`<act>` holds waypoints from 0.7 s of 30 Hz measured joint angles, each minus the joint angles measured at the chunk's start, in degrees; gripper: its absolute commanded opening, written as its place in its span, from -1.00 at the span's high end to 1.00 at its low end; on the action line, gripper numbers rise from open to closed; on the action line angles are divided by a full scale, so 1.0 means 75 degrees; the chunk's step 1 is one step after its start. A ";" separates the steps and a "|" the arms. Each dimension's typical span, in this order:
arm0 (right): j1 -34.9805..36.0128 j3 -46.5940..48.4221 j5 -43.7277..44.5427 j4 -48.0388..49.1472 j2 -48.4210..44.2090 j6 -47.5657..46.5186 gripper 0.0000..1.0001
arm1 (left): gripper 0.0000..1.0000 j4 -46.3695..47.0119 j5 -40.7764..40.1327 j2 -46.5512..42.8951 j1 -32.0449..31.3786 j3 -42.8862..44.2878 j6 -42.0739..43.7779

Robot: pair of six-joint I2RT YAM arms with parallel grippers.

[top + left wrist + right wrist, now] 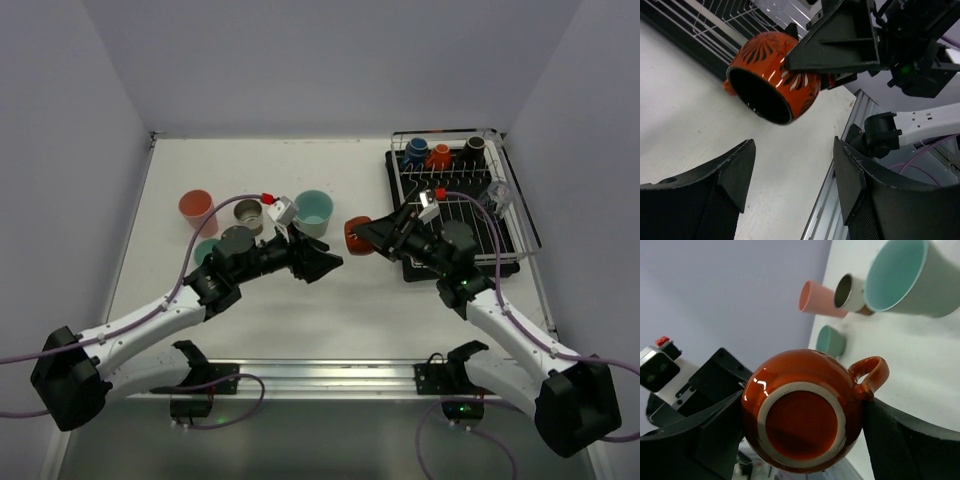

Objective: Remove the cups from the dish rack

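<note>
Mug (354,236) (orange, patterned) clenched in right pincer (366,236), left pincer (792,172) released just opposite, dish rack (460,180) behind.

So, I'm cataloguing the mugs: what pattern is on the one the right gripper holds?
The orange mug bears black fan-shaped leaf motifs, clearest in the left wrist view.

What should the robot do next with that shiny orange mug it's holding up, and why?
Probably the left claw should ease forward until it straddles the glossy orange handled mug. The right claw grips that mug, tipped sideways above the white table, with its mouth facing the left claw, whose jaws are open and stop short of it.
</note>
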 measured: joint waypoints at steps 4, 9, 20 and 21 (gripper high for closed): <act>0.0300 -0.0361 -0.0481 0.1084 0.0149 0.0801 0.06 | -0.34 0.0519 -0.0224 0.0268 -0.0399 0.0023 0.0003; 0.0458 -0.0539 -0.0799 0.2247 0.0571 0.1515 0.06 | -0.16 0.0638 -0.0490 0.0924 -0.0752 0.0329 0.0023; 0.0758 -0.0615 -0.0673 0.3002 0.0950 0.2457 -0.75 | 1.00 0.0662 -0.0982 0.0973 -0.1078 0.0644 0.0318; 0.0781 -0.0615 -0.0644 0.2996 0.0953 0.2486 -0.95 | 1.00 0.0469 -0.1090 0.0953 -0.1105 0.0717 0.0367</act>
